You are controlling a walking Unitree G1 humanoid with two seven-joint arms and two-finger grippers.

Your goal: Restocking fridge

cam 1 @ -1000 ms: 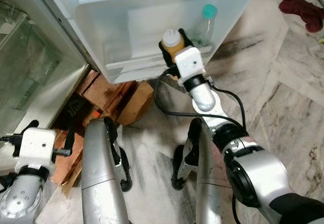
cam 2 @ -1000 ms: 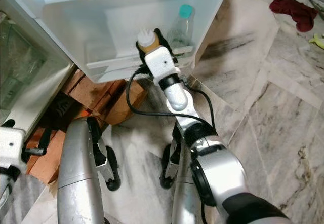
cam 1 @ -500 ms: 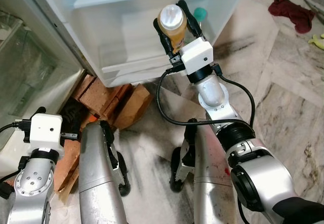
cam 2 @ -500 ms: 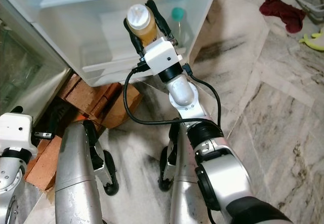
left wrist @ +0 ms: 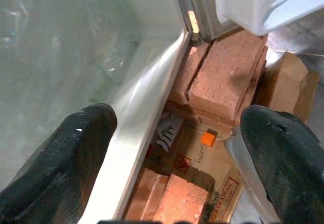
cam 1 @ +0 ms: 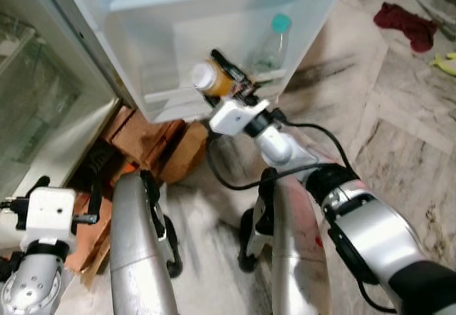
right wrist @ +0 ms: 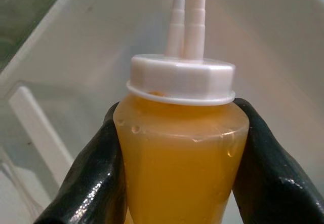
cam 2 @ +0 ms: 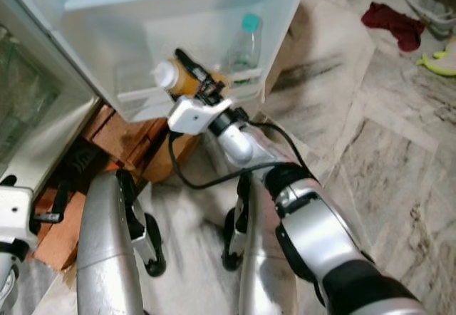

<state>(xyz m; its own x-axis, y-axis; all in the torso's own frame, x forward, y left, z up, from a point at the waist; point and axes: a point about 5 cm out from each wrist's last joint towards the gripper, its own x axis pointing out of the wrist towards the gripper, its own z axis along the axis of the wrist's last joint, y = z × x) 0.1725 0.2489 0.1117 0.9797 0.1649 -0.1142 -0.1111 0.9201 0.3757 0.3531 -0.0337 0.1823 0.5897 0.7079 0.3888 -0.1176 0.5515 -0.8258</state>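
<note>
Light was even and bright, shadows soft. Head views were motion-blurred, especially at six o'clock; wrist views were sharper, with fingertips slightly out of focus.

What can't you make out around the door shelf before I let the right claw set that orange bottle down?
- Orange bottle: its base, hidden by the right claw, eye views.
- Door shelf: its floor, hidden behind the front rail.
- Clear bottle with teal cap: contents too small and blurred to tell.
- Left claw: hangs idle, open.

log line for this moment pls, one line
right gripper: shut on orange sauce bottle, tilted, at fridge door shelf | teal-capped bottle: on shelf | left gripper: open, idle near bricks
</note>
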